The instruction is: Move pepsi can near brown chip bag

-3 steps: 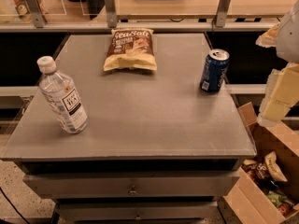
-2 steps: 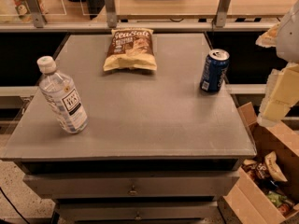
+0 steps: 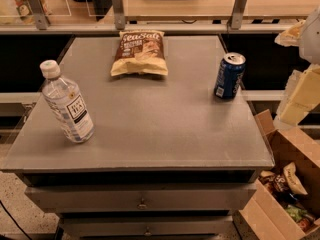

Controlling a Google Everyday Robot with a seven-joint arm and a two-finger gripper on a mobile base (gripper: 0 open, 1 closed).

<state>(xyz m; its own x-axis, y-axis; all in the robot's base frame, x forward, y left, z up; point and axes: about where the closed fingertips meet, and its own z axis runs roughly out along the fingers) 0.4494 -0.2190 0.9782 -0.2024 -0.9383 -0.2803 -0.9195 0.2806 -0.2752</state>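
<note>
Behind the work area a pale wooden shelf [image 3: 200, 4] with grey metal posts [image 3: 118, 6] runs along the upper edge of the frame. In front of it a grey counter [image 3: 165, 134] fills the middle of the picture, with two drawers [image 3: 142, 199] under its front edge. We see the pepsi can [image 3: 229, 76] standing upright on the right part of the counter, near the right edge, with its silver top up and a white patch on its dark blue side. The brown chip bag [image 3: 140, 52] lies flat at the upper centre, close to the counter's far edge, its white lettering toward the back and its pale yellow edge toward us. Can and bag are well apart, with bare grey surface between them. At the left of the frame a clear plastic bottle [image 3: 67, 103] with a white cap and a white label stands on its base, well apart from both. At the right edge of the frame, beyond the counter and to the right of the can, pale cream blocky parts appear to be the end effector [image 3: 299, 98]. It touches nothing on the counter, and it is fully open. In the lower right corner an open cardboard box [image 3: 295, 151] holds snack packets [image 3: 294, 180].
</note>
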